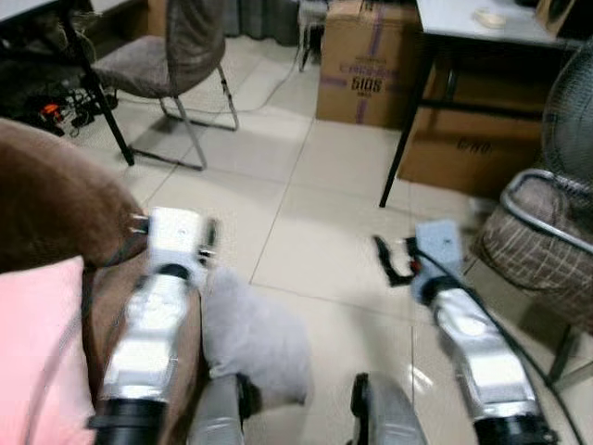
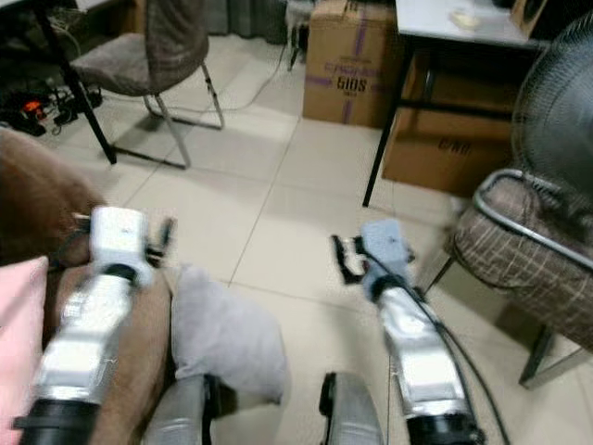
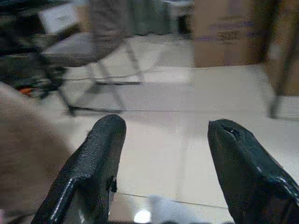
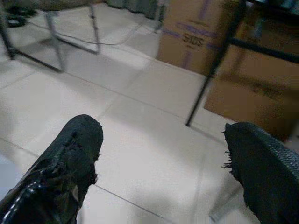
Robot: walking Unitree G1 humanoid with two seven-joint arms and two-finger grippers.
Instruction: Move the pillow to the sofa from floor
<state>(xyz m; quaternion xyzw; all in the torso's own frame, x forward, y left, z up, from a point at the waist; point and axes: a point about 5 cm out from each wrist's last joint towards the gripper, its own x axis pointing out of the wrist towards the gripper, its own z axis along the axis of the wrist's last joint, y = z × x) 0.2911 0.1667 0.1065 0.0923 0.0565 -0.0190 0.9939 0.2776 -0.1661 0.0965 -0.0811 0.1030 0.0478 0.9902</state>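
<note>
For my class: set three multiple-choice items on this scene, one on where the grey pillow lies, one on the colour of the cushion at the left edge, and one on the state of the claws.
1. Where is the grey pillow?
A. On the white table
B. On the floor beside the brown sofa
C. On the grey chair

2. What colour is the cushion at the robot's far left?
A. Pink
B. Green
C. Black

3. How do the two claws stand?
A. Both shut on the pillow
B. Left shut, right open
C. Both open, holding nothing

Answers:
1. B: the pillow lies on the tiles against the sofa.
2. A: the cushion is pink.
3. C: the left claw and right claw each show fingers spread wide over bare floor.
</note>
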